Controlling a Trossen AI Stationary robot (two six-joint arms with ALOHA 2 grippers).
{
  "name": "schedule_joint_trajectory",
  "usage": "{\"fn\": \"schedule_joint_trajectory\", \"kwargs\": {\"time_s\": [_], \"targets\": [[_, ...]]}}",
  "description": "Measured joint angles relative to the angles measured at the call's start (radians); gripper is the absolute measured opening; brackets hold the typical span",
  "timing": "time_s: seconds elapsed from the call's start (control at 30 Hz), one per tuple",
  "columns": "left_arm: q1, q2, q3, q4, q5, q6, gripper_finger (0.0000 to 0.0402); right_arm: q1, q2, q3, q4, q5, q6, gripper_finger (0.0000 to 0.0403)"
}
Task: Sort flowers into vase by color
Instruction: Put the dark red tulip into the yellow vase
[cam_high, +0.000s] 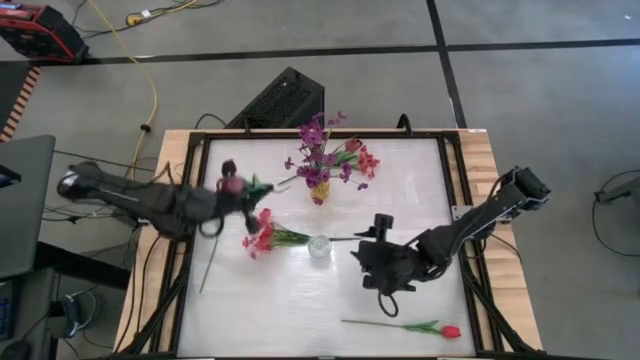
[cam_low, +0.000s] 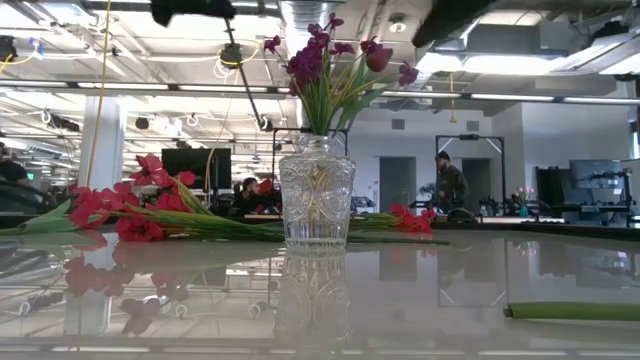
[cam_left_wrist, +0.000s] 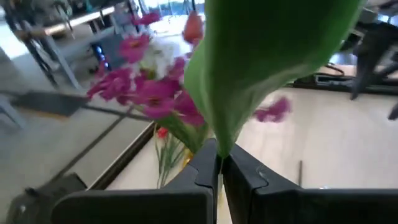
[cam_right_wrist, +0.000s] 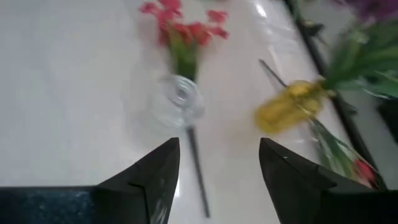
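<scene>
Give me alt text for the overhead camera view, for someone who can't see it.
Seen from above, the left pincer carries a pink-headed green-stemmed flower over the white table, while the right pincer hangs open near a small clear glass vase. A red blossom spray and a single red tulip lie flat.

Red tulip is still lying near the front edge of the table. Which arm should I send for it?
Right, probably. The right gripper is open and empty, hovering just behind the red tulip on the table's right side. The left gripper is shut on a green stem across the table.
</scene>
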Motion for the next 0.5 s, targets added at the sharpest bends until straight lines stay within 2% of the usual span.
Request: {"fn": "schedule_joint_trajectory", "kwargs": {"time_s": [0.2,0.33,0.5], "targets": [[0.325,-0.014,0.0,-0.023,0.432,-0.1,0.0,-0.003,-0.054,-0.097,-0.03,0.029,0.072,0.0226],[0.467,0.011,0.0,-0.002,0.573,-0.114,0.0,-0.011,-0.125,-0.158,-0.026,0.029,0.101,0.0214],[0.562,0.043,0.0,0.122,0.727,-0.116,0.0,-0.024,-0.22,-0.216,-0.006,0.029,0.106,0.0201]]}}
